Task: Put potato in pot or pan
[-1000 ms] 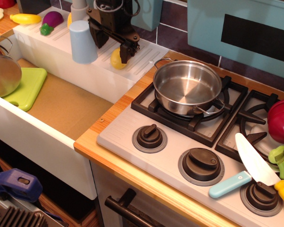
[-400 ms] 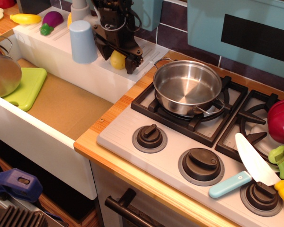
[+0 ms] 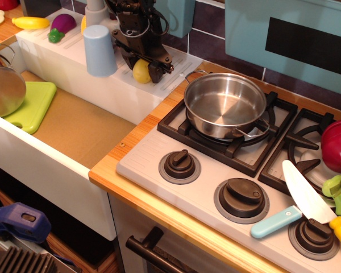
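Observation.image: the potato (image 3: 141, 71) is being clasped between the fingers of the gripper (image 3: 142, 69) on the white drainboard (image 3: 62, 42). The pan (image 3: 224, 105) is being left empty on the stove burner (image 3: 216, 139).

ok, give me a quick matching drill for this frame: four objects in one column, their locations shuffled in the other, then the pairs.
Objects:
1. potato
2. pan
3. green cutting board
4. knife

Locations:
A. inside the sink basin
B. on the left burner grate of the stove
C. on the white drainboard, between the gripper fingers
D. lying across the front right knob of the stove

Pairs: 1-C, 2-B, 3-A, 4-D
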`<state>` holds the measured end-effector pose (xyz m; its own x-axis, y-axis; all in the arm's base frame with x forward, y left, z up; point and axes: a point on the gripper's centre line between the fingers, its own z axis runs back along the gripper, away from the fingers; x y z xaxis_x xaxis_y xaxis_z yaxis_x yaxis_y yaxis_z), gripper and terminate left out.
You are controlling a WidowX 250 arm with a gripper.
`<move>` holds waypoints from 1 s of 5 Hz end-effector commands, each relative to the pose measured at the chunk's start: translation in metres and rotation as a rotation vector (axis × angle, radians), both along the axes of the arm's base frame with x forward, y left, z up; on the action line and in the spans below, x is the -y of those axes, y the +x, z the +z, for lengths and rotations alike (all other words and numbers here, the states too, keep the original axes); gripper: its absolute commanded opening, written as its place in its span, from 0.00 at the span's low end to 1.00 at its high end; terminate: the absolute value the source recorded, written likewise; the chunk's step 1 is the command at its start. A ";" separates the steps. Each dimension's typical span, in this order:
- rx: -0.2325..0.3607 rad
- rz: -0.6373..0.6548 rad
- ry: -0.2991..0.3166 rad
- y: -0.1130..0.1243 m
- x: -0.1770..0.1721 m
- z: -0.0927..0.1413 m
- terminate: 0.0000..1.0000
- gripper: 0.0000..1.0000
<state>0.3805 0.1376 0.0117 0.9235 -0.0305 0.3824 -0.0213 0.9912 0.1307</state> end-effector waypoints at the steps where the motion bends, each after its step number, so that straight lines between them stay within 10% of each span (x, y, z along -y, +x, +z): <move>1: -0.042 -0.018 0.043 0.000 0.007 0.058 0.00 0.00; 3: -0.124 0.058 0.001 -0.006 0.044 0.121 0.00 0.00; 5: -0.121 0.167 -0.101 0.004 0.102 0.135 0.00 0.00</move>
